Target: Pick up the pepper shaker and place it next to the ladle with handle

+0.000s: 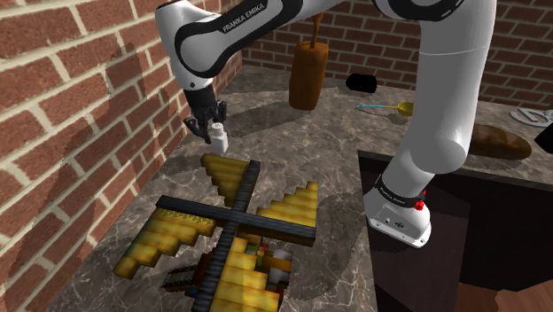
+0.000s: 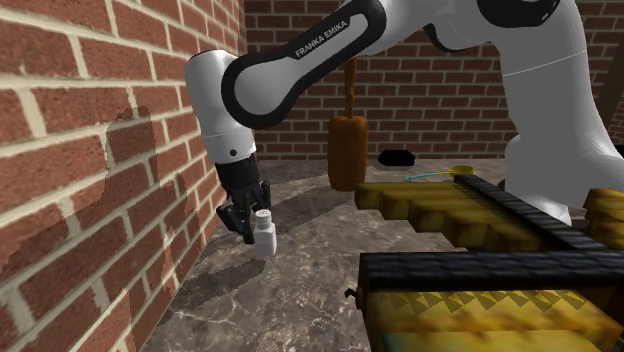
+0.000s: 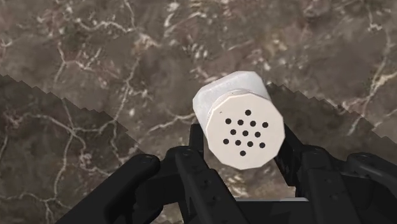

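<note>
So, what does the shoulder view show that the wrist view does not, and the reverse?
The shoulder view adds the ladle with blue handle and yellow bowl, a tall brown container, the yellow-and-black rack, the brick wall and the white arm. The wrist view adds the dark holes in the cap of the white shaker. Both share the shaker clasped by the black pincer, with the marble counter beneath.

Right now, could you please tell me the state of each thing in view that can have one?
Gripper: shut on the shaker.
Shaker: held, tilted, lifted off the counter.
Ladle: lying flat on the counter, untouched.
Brown jar: standing upright.
Loaf: lying on its side.
</note>
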You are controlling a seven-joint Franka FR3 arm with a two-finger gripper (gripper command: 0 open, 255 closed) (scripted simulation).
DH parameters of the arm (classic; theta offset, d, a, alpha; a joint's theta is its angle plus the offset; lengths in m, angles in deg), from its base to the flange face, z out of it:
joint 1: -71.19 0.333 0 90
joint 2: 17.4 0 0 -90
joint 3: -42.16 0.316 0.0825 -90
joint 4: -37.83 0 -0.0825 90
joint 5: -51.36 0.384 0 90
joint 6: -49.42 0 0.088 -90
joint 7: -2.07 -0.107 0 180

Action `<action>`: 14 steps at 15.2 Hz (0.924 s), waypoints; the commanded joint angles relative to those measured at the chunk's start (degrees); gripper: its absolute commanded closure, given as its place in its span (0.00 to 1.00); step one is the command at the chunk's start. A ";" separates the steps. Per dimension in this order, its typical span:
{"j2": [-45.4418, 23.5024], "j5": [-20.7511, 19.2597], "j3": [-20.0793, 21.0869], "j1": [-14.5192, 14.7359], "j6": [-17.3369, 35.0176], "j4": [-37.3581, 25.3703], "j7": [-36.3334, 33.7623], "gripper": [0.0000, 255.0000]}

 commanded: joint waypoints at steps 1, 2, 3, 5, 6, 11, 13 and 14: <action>0.52 0.22 0.14 0.04 -1.25 -0.74 -0.02 1.00; 0.85 0.35 0.19 0.01 -1.90 -1.09 0.04 1.00; 1.16 0.47 0.24 -0.03 -2.56 -1.45 0.10 1.00; 1.76 0.71 0.33 -0.08 -3.89 -2.22 0.22 1.00; 2.04 0.82 0.38 -0.11 -4.55 -2.62 0.27 1.00; 3.30 1.31 0.57 -0.20 -7.96 -4.85 0.51 1.00; 3.72 1.48 0.63 -0.22 -9.34 -5.84 0.58 1.00; 3.91 1.56 0.66 -0.22 -10.04 -6.36 0.62 1.00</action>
